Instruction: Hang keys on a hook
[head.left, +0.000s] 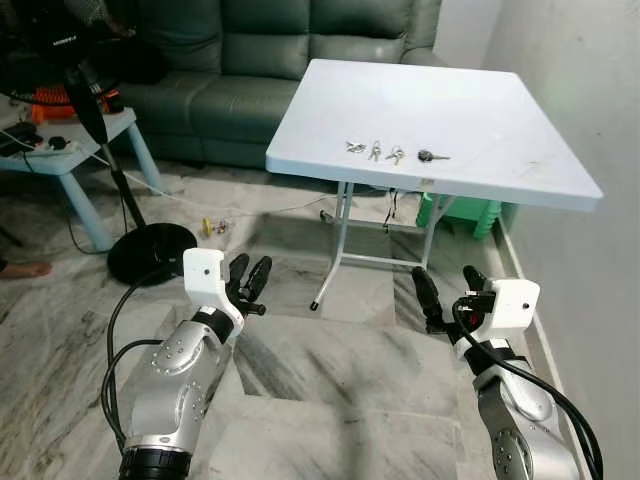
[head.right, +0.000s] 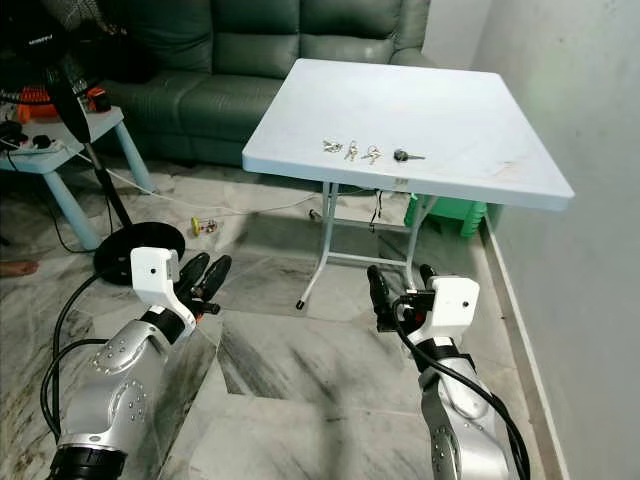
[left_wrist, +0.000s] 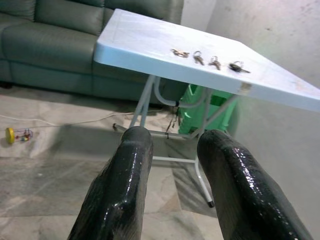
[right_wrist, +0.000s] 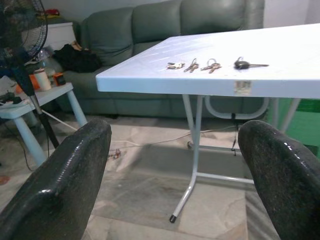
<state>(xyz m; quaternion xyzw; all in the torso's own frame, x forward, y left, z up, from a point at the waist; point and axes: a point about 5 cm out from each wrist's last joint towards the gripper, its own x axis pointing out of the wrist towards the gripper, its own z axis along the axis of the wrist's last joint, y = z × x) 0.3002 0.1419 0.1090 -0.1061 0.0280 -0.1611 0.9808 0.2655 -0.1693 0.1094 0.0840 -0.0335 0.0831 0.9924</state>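
In the upper middle of the frame, four keys (head.left: 396, 153) lie in a row on the white tabletop (head.left: 480, 120). Left hand (head.left: 247, 281) narrowly parted, right hand (head.left: 447, 288) wide, both empty, well short. Approach stage; next, walk closer and reach.

Four small keys (head.left: 396, 154) lying flat in row — near table (head.left: 520, 110) front edge.

Four sets of keys (head.left: 396, 153) lie in a row near the front edge of the surface (head.left: 500, 120). A sofa (head.left: 250, 60) stands behind it, a fan (head.left: 95, 110) and side table (head.left: 70, 150) to its left.
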